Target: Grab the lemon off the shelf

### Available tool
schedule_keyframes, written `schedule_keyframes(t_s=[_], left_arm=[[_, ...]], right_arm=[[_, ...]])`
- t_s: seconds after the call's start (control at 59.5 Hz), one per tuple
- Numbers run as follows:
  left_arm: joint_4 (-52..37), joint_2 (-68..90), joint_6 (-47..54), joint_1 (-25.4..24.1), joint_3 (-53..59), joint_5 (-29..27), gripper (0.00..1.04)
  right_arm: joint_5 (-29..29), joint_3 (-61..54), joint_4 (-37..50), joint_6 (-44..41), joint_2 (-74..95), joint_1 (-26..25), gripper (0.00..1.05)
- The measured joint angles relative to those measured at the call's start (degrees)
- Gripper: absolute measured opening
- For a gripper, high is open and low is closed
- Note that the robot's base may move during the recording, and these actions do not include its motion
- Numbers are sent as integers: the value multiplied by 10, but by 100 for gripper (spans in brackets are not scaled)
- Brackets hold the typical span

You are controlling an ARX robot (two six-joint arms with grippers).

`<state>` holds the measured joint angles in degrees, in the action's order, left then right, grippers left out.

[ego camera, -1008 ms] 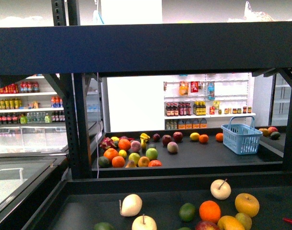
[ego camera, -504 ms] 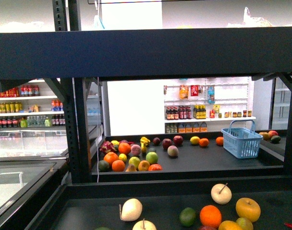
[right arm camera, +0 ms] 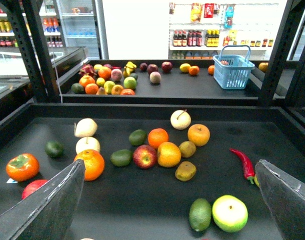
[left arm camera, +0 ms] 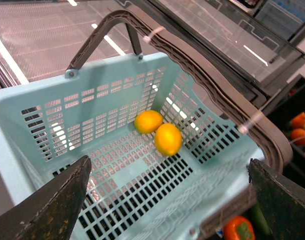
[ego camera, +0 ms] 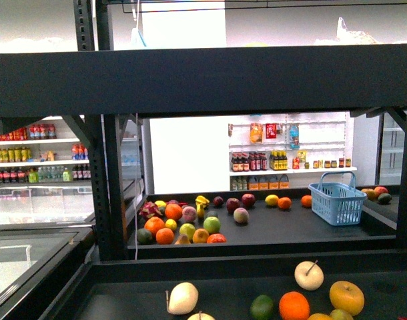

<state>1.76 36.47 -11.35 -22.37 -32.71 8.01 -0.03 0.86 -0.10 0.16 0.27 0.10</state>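
Fruit sliding lower in the front view, lemon (ego camera: 271,200) sitting on the far black shelf (ego camera: 290,227) deck, smooth yellow oval, both pincers gaping wide, holding nothing, left pincer (left arm camera: 167,200) hanging over a slotted blue plastic basket (left arm camera: 37,115).

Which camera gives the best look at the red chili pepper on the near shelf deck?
The right wrist view: the red chili pepper lies whole and unobstructed on the black shelf, right of the fruit cluster. The front view shows at most a red sliver at its lower right edge, too small to identify. The left wrist view shows only a basket and other fruit, no pepper.
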Motion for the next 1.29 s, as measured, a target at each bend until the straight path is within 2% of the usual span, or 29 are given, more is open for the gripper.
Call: schedule_keyframes(t_s=[0.034,0.118,0.168,0.42,1.294], left_arm=[[-10,-40,23,30,27,16,77],[29,-159,75,162,99,-51,61],[30,-218,88,206,141,-67,51],[0,-299,104,222,252,-80,3],[-14,-362,107,222,320,-80,3]], right_arm=[[0,0,0,0,0,0,102],[0,0,0,0,0,0,102],[0,0,0,0,0,0,102],[0,0,0,0,0,0,102],[0,0,0,0,0,0,102]])
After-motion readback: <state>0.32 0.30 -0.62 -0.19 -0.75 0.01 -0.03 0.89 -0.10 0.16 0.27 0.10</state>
